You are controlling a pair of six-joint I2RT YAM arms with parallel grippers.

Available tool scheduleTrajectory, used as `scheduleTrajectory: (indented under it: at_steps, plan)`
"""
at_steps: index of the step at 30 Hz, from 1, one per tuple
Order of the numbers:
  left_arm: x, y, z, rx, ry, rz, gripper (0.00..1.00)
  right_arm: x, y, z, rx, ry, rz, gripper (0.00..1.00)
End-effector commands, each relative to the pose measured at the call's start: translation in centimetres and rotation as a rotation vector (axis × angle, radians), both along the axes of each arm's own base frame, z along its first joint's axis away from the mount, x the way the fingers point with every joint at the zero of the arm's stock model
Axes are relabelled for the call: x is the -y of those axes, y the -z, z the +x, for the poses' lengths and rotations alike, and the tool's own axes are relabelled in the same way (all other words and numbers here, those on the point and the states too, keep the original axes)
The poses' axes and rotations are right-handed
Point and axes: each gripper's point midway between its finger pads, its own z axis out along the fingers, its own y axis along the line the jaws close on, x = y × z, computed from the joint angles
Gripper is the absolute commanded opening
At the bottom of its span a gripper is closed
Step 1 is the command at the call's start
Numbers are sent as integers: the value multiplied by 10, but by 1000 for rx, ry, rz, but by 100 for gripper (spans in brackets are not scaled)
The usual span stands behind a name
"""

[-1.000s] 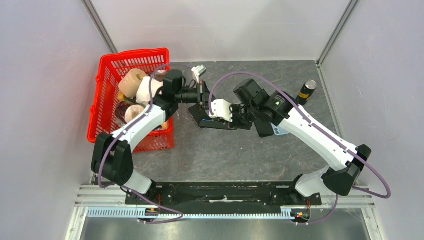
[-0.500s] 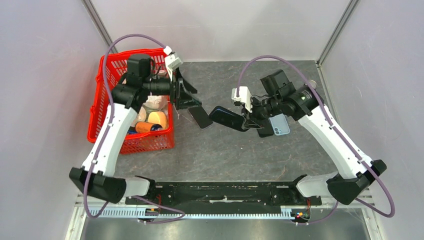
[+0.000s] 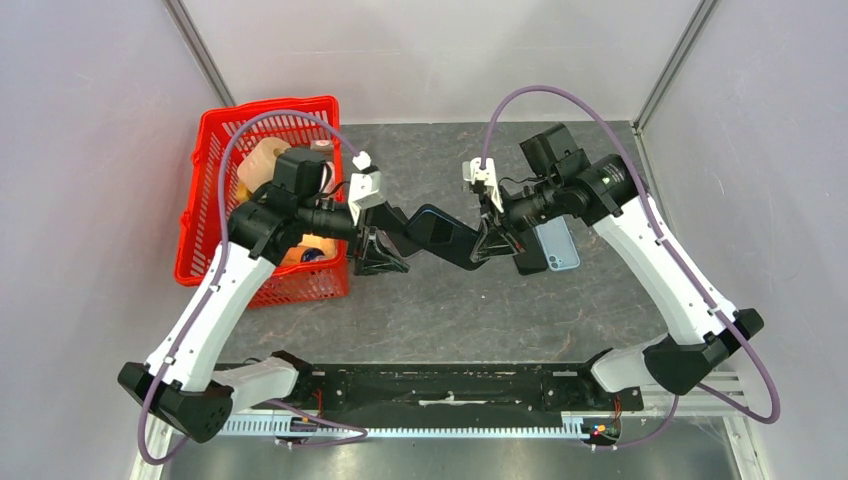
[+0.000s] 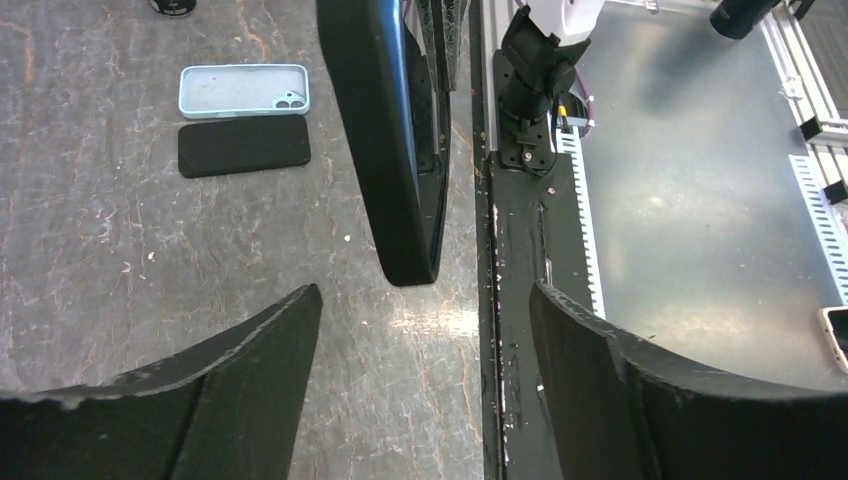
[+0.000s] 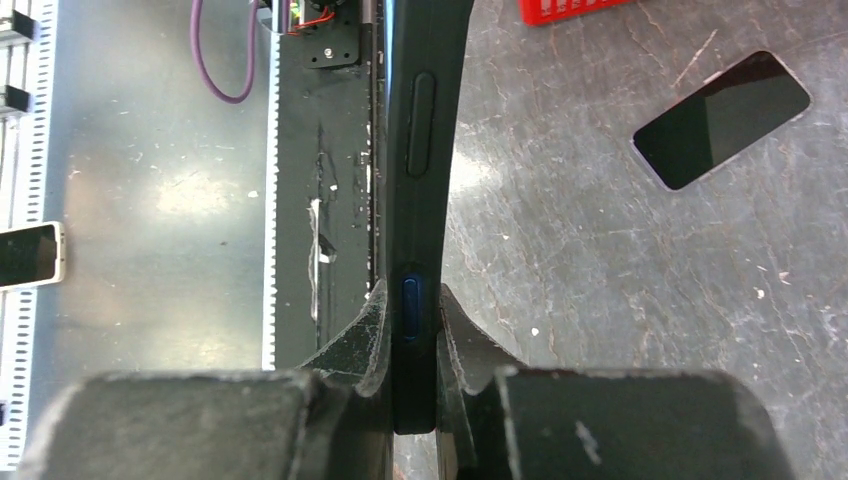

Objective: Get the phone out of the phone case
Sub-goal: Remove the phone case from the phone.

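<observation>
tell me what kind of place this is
Most likely a robotics lab test cell: plain grey wall panels in metal framing box the space in, two white-and-black robot arms are bolted to a black mounting rail, and a red plastic mesh basket holds assorted props.

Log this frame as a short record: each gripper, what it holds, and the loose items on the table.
right gripper: jaws shut on dark phone case, held off the table
left gripper: jaws open, facing the case's free end, not touching
bare phone: flat on table, screen up
light blue case: flat on table, beside black slab
red basket: on the left arm's side
</observation>
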Motion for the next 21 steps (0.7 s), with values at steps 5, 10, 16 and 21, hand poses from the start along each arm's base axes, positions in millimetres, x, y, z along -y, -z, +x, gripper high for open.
scheduleTrajectory:
  at_steps: [5, 10, 16, 21]
  plan:
    - [19, -5, -2, 80, 57, -18, 64, -9, -20, -10, -36, -52, 88, 0]
    - [21, -7, -3, 78, 66, -26, 49, -8, -16, -12, -47, -50, 82, 0]
    - [23, -6, -4, 73, 81, -26, 17, -8, -13, -12, -58, -51, 78, 0]
    - [26, -2, -3, 108, 114, -29, 2, -10, -11, -14, -72, -71, 88, 0]
